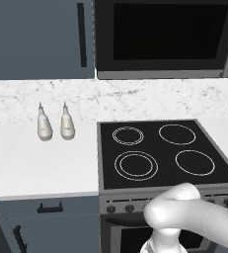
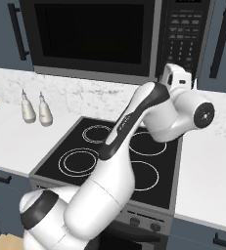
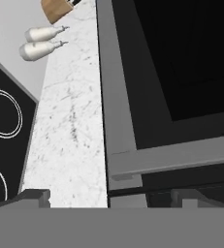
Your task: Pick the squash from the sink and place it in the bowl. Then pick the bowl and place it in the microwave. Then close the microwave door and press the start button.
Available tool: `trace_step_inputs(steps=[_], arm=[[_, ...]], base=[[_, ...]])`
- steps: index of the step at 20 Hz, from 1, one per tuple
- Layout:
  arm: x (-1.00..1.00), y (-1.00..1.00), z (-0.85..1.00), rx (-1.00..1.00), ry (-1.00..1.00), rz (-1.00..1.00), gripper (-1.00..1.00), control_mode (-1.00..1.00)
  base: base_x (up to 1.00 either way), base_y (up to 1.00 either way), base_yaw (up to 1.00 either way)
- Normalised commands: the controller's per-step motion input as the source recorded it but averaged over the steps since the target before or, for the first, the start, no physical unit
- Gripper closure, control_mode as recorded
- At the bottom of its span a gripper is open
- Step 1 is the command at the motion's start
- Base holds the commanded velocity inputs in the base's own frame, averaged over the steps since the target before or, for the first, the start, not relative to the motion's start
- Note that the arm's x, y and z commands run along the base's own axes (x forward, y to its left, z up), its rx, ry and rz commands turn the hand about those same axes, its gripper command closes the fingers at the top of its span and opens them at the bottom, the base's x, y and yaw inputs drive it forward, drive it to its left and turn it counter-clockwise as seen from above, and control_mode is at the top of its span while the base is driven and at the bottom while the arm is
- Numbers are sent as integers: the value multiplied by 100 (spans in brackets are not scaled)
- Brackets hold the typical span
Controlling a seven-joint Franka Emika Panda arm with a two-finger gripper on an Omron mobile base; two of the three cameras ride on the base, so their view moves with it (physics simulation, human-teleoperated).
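Observation:
The black microwave (image 1: pixel 165 39) hangs above the stove, and the microwave door (image 2: pixel 92 36) with its dark glass window is shut flat against it. My gripper (image 3: pixel 111 198) is open with nothing between its fingers. In the right base view its white hand (image 2: pixel 178 78) is raised just in front of the lower part of the button panel (image 2: pixel 183 34), to the right of the door. The hand view is rolled on its side and looks along the door's window (image 3: pixel 181 58) and grey frame. The squash, the bowl and the sink are out of view.
A black cooktop (image 1: pixel 165 148) with four ring burners lies under the microwave. Two white bottles (image 1: pixel 45 126) (image 1: pixel 67 124) stand on the white counter (image 1: pixel 31 163) to its left, against the marble backsplash. A wooden block (image 3: pixel 57 8) stands further left. Dark cabinets flank the microwave.

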Motion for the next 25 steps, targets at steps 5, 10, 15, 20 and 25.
trace_step_inputs(steps=[5, 10, 15, 20, 25], arm=[[50, -3, 0, 0, 0, 0, -100, -100], [38, -9, 0, 0, 0, 0, -100, -100], [12, -29, 0, 1, 0, 0, -100, -100], [6, -32, 0, 1, 0, 0, -100, -100], [24, -29, -2, 2, 0, 0, -100, -100]], base=[[0, 0, 0], [0, 0, 0], [0, 0, 0], [0, 0, 0], [0, 0, 0]])
